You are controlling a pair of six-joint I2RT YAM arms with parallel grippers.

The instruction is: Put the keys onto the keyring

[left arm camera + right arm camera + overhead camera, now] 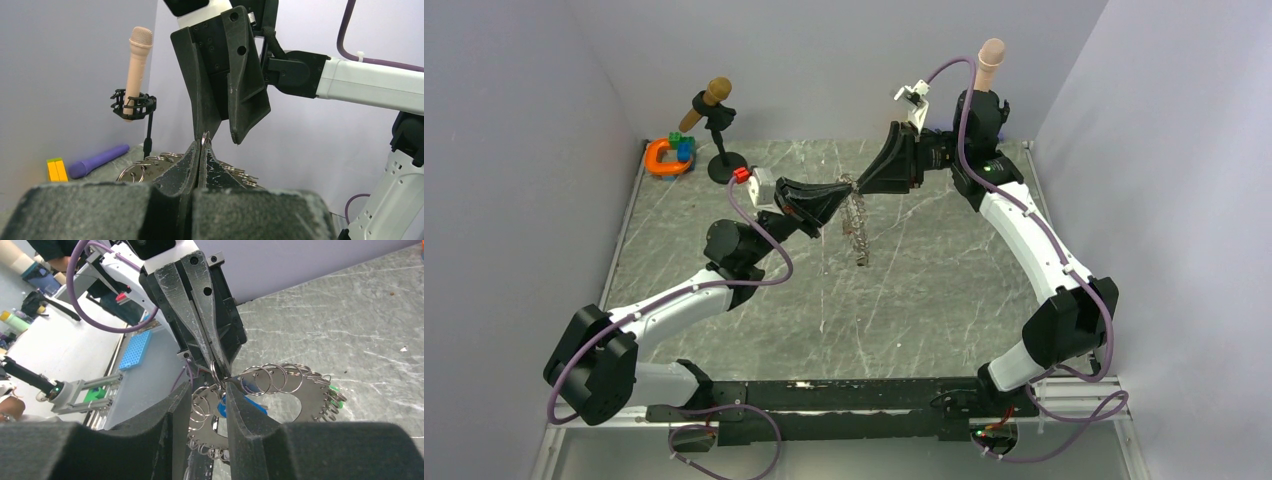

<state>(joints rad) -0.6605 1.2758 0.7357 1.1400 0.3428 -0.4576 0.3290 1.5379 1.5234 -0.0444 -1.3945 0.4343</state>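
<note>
The keyring (856,228), a grey metal ring fringed with small wire loops, hangs above the table between my two grippers. My left gripper (838,196) is shut on one of its rim loops; in the left wrist view (202,145) the loop sticks out from the closed tips. My right gripper (865,186) is open, its fingers either side of the ring's rim (209,390), facing the left gripper (217,365). A blue key (250,402) shows behind the ring (305,400) and a green key (336,393) at its far edge. Other keys are hidden.
An orange C-shaped toy (664,158) and a microphone on a stand (714,120) are at the back left. A second microphone (991,60) stands back right. The left wrist view shows a purple cylinder (97,161) and a yellow block (56,170) on the table.
</note>
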